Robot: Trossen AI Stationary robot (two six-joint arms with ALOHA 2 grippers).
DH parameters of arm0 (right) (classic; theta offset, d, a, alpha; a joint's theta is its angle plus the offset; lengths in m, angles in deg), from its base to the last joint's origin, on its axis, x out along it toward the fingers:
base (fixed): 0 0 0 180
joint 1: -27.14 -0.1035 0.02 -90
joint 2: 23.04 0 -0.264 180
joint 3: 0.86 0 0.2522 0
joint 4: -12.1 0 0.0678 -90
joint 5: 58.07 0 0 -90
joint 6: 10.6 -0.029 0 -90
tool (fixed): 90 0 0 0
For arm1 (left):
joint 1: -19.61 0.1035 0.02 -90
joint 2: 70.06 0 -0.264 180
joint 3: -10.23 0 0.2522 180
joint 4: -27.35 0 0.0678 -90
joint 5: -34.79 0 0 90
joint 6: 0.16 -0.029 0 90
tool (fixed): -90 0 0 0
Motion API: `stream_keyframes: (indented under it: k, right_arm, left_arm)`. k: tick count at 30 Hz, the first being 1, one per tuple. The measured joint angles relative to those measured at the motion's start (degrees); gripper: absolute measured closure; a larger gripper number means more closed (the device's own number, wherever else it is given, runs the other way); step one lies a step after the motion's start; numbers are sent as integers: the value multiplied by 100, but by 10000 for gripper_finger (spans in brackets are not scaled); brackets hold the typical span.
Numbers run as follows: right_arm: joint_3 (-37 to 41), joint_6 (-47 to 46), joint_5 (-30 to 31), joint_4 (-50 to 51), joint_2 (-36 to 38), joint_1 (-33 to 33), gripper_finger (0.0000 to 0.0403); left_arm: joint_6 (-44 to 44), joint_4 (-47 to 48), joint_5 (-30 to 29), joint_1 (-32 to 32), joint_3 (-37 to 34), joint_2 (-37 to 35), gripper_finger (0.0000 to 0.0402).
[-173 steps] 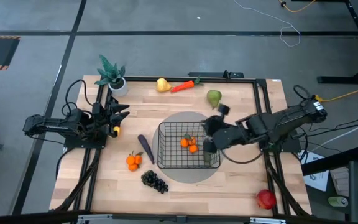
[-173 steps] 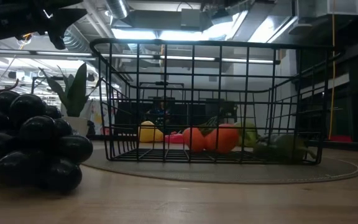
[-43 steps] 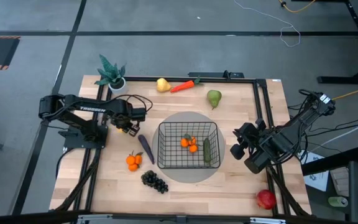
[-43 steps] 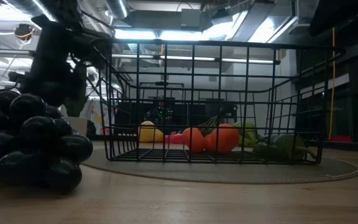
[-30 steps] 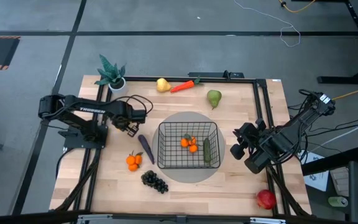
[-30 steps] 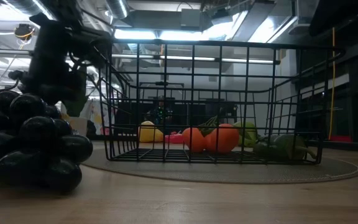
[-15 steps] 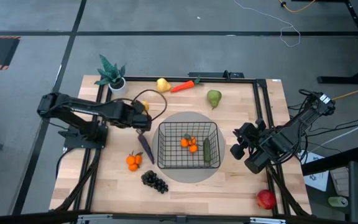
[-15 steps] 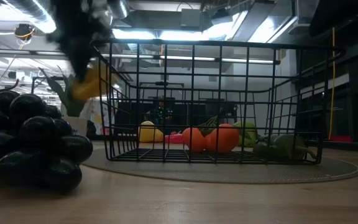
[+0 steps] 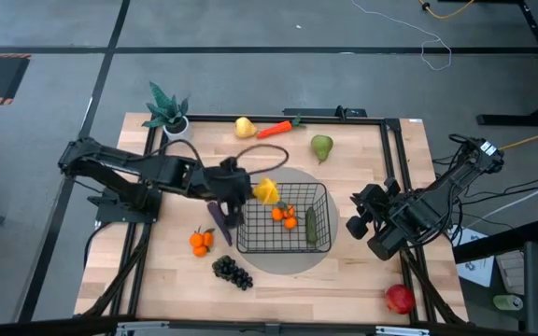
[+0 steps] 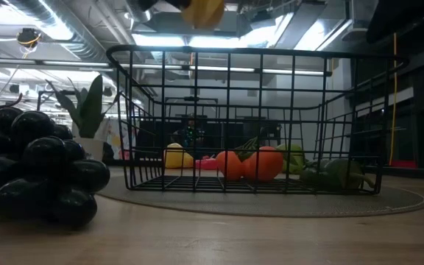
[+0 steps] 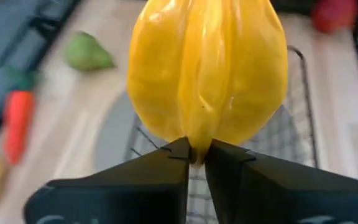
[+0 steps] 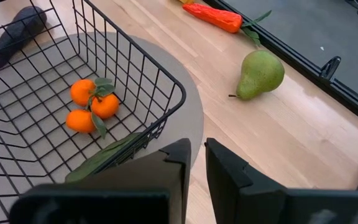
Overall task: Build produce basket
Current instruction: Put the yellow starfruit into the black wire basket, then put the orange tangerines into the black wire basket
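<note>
My left gripper (image 9: 254, 191) is shut on a yellow ridged star fruit and holds it in the air over the left rim of the black wire basket (image 9: 283, 245). The low view shows the star fruit above the basket's top rim. Oranges (image 9: 285, 215) and a green cucumber (image 9: 311, 227) lie in the basket. A purple eggplant (image 9: 216, 220), more oranges (image 9: 200, 242) and dark grapes (image 9: 233, 272) rest on the table left of the basket. My right gripper (image 9: 353, 220) waits right of the basket, shut on nothing. My left gripper pinches the star fruit's narrow end (image 11: 195, 144) between its two fingertips (image 11: 166, 167). The fingers come from the table's left, slanting downward. The star fruit sticks out beyond the fingertips, lifted clear of table and basket.
A yellow pear (image 9: 245, 127), an orange carrot (image 9: 276, 129) and a green pear (image 9: 321, 147) lie near the far edge. A red apple (image 9: 400, 299) sits at the near right corner, a potted plant (image 9: 168, 114) at the far left. A grey round mat (image 9: 269, 177) lies under the basket.
My left gripper has risen from the table's left part and swung toward the basket, rolling and tipping as it went. The star fruit has come up with it, lifted clear, and now hangs over the basket's left rim.
</note>
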Motion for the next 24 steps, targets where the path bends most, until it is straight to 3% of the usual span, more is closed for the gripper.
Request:
stream_keyframes:
  k: [11,19,24]
  right_arm:
    - [0,0,-4,-9,-2,-1,360]
    - [0,0,-9,-11,-2,-1,360]
    - [0,-2,-17,-11,-2,1,360]
  left_arm:
    - [-40,-121,249,24,-4,287,291]
    - [-327,67,180,40,-4,222,286]
    - [-463,652,-240,29,11,45,285]
